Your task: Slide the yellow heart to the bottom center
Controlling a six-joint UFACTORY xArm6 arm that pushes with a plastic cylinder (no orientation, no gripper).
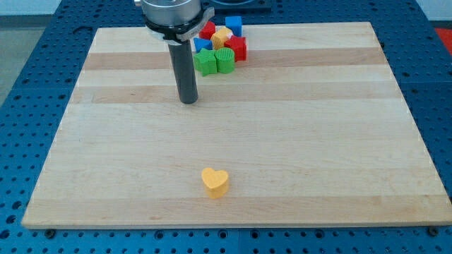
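The yellow heart [215,181] lies alone on the wooden board [318,141], near the view's bottom edge and about at its centre. My tip [188,101] is well above the heart in the view, slightly to its left, with a wide stretch of board between them. It touches no block.
A tight cluster of blocks sits at the view's top centre, right of the rod: two green blocks [215,62], two red blocks [236,48], a yellow block [222,37], a blue block [233,25] and another blue one [202,45]. The board rests on a blue perforated table [28,63].
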